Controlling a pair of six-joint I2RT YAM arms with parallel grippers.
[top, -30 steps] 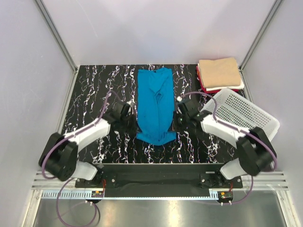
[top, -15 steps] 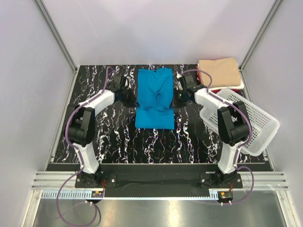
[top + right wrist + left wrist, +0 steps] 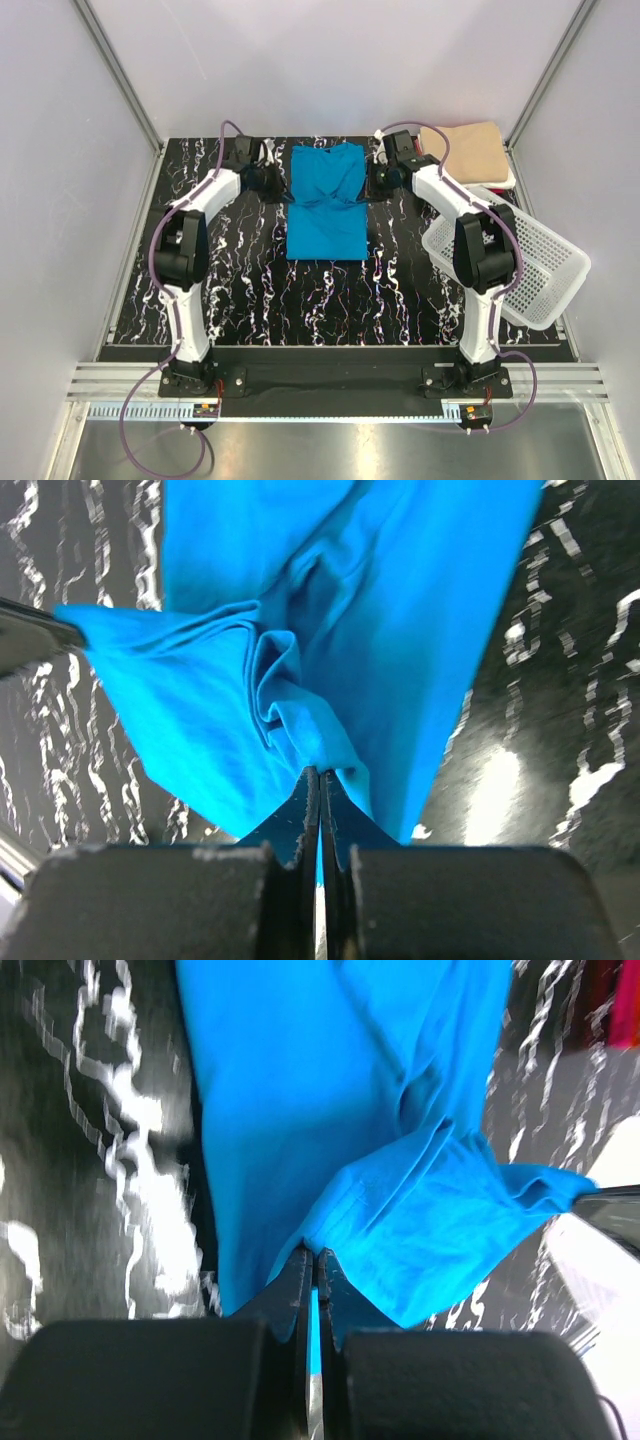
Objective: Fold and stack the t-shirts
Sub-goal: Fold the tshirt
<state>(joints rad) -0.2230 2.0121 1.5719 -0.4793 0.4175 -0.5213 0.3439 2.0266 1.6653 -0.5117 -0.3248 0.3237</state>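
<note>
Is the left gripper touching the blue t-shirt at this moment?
Touching. In the left wrist view the left gripper is shut, and a fold of the blue t-shirt is pinched between its fingertips.

You lose the blue tee (image 3: 330,1110) past the top edge in both wrist views, and the table (image 3: 90,1110) beside it is blurred; from above, the tan tee (image 3: 475,150) at upper right covers whatever lies beneath

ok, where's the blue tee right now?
Top view: the blue tee is at the far middle of the table, pinched between the left hand and right hand, left of the tan stack.
</note>
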